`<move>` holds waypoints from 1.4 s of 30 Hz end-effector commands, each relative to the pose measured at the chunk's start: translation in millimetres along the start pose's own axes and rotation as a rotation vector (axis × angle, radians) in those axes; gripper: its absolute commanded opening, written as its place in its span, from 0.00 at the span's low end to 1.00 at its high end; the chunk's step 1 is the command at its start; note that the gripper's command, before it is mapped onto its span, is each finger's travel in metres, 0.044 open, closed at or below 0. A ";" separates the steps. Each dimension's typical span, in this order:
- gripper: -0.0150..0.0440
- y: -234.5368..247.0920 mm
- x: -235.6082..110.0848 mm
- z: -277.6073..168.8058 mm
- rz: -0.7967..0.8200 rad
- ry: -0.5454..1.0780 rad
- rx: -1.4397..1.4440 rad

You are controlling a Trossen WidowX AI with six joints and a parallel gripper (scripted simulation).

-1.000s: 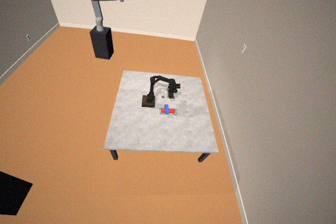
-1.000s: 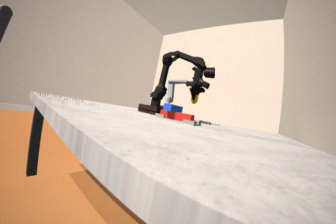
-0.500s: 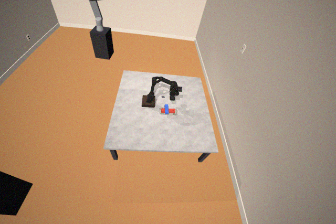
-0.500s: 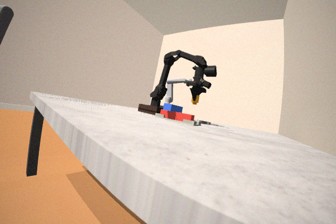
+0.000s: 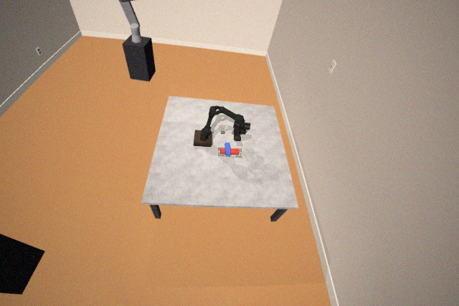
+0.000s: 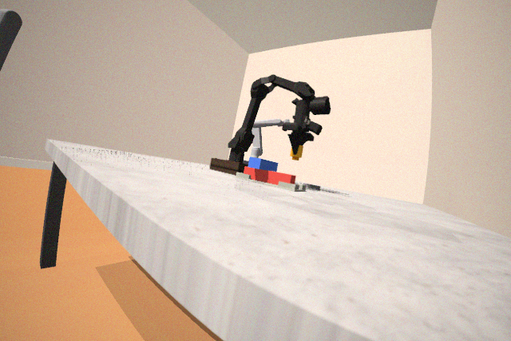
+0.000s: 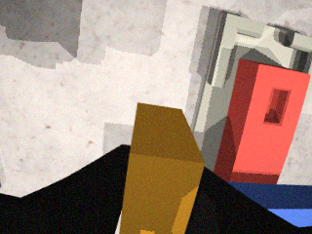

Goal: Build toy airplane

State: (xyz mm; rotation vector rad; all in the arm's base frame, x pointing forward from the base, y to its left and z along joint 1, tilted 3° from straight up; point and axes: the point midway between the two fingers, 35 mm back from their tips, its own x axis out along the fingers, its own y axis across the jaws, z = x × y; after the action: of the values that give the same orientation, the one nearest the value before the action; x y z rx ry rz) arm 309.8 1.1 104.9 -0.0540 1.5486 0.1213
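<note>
The tool (image 6: 296, 151) is pinching the orange tail fin (image 7: 159, 189) and hangs above the table (image 6: 288, 246), up and to one side of the red body (image 7: 267, 124), which lies in the pale cradle (image 7: 224, 46) with the blue wing (image 6: 263, 164) across its top.

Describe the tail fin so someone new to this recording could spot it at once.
Start at the black arm on the grey table, and follow it down to the gripper. The tail fin is the small orange block pinched in its fingers, hanging in the air above the jig. It is the only orange piece: the fuselage is red and the wing across it blue.
</note>
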 end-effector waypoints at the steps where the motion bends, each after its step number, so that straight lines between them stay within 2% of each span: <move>1: 0.25 -10.5 3.1 3.8 -0.001 0.001 -0.006; 29: 0.25 -93.2 19.5 14.1 -0.008 0.007 -0.030; 32: 0.37 -93.1 19.2 14.0 -0.008 0.007 -0.030; 42: 0.37 -93.1 19.4 14.0 -0.008 0.007 -0.030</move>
State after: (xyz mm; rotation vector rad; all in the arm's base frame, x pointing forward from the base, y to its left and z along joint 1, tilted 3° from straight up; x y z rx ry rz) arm 333.8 -88.8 82.2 -0.0821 1.5555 0.1353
